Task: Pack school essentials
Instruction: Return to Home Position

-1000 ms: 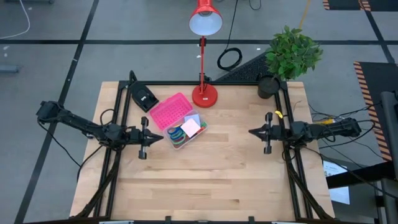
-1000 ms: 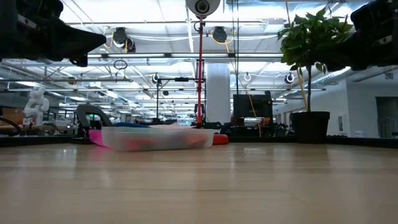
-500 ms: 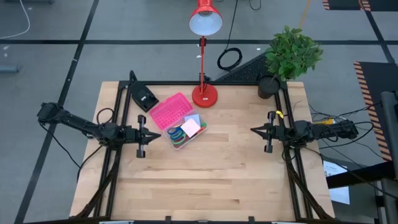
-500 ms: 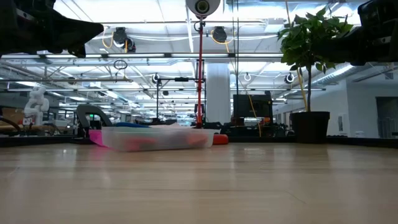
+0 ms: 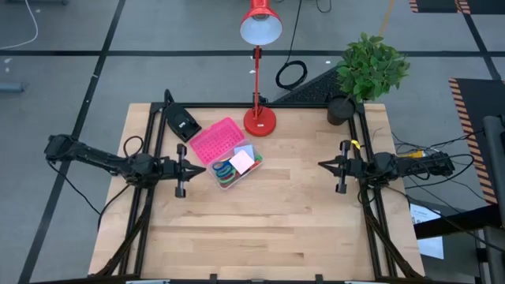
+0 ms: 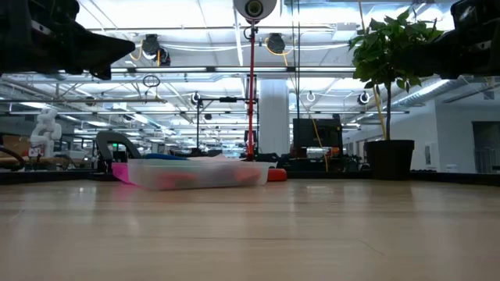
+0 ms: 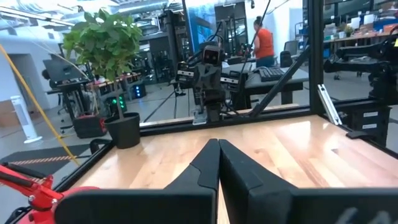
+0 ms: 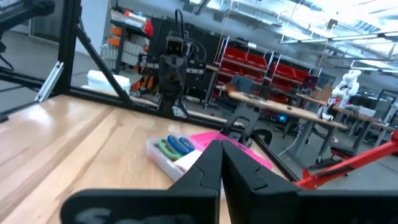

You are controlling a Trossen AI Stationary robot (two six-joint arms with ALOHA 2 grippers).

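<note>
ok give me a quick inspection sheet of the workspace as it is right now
Surface: wooden table, mostly bare.
Job's things: scissors and sticky-note pad lie inside the clear box; pink lid open.
Clutter: black wedge device, red desk lamp, potted plant.
Grippers: left gripper beside the box, jaws shut, empty; right gripper at the right side of the table, jaws shut, empty.
Cables: black coil on the floor behind the table.
Surroundings: person at a bench.

Scissors (image 5: 225,168) and sticky notes (image 5: 241,161) fill the box (image 5: 232,168).
</note>
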